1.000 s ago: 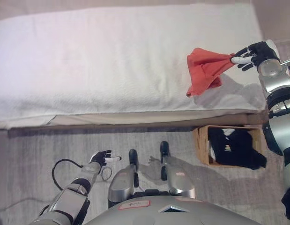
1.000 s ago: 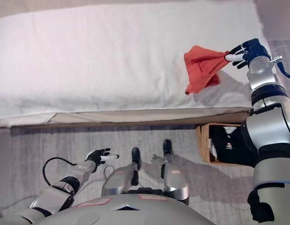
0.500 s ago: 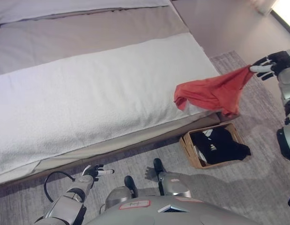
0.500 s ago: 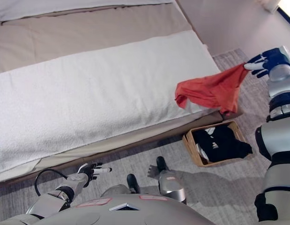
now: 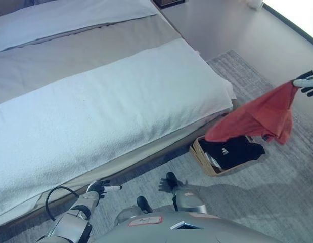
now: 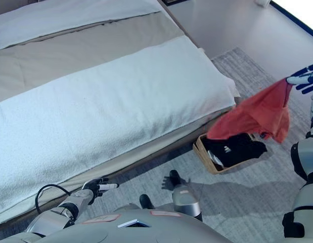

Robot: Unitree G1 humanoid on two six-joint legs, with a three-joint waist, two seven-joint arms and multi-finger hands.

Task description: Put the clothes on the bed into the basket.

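Step in hand: carrying a garment from bed to basket. Item: one red cloth [image 5: 257,119], pinched at its upper corner by the right hand [image 5: 308,82], fingers and thumb curled on the fabric at the view's right edge. The cloth hangs down and to the left from that hand, clear of the bed [image 5: 110,106], its lower folds draped in the air over the basket [image 5: 200,154]. Basket: brown, on the grey carpet [image 5: 277,167] just beside the bed's near corner, already holding dark clothes [image 5: 232,152]. Bed surface: white cover, no other garments visible on it. Left hand [image 5: 100,188]: low at the view's lower left, near the bed's edge, fingers loosely straight, holding nothing. Next move, by judgement: bring the right hand down and inward until the bulk of the cloth sits above the basket's opening, then release, since the pinch point currently lies well to the right of the basket and the trailing hem could catch the rim.
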